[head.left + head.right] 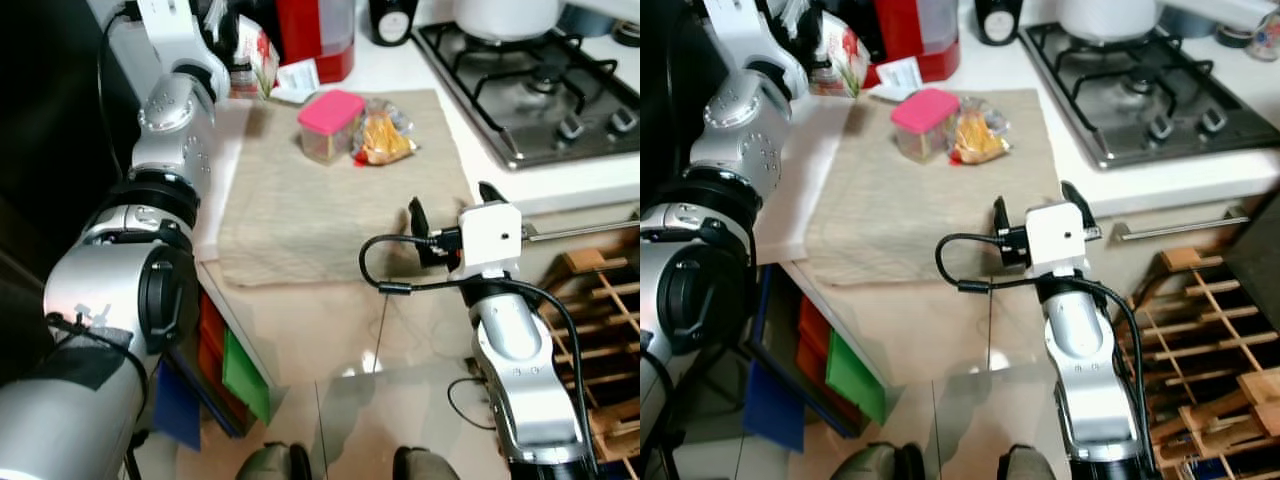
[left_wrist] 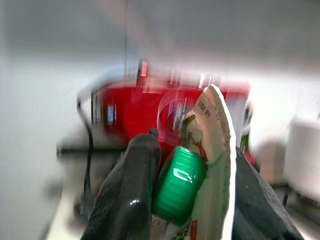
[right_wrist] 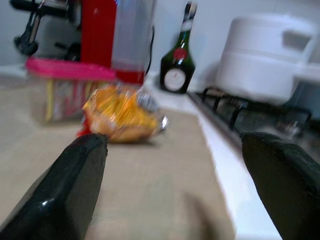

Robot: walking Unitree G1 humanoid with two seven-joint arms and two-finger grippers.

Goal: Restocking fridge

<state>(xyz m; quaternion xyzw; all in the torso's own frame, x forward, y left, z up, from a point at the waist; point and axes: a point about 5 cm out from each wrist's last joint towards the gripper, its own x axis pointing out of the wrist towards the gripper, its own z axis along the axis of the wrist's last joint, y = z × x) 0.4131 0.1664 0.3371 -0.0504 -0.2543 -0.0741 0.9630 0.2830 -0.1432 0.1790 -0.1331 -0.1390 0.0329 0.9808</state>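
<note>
Green-capped carton [image 2: 200, 190] pinched in left pincer [image 2: 190, 195] at tabletop [image 1: 400, 70] rear, before red appliance [image 1: 318, 35]. Right pincer [image 3: 175, 175] spread, hovering over beige cloth [image 1: 330, 200], facing orange snack bag [image 1: 383, 138] and pink-lidded container [image 1: 330, 125].

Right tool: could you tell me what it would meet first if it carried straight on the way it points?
Probably the orange snack bag lying on the beige cloth. The open right tool points roughly at it, with the pink-lidded container just beside; depth is uncertain.

Matt beige cloth [image 1: 330, 205], glossy steel hob [image 1: 530, 80], wooden rack [image 1: 610, 320].
</note>
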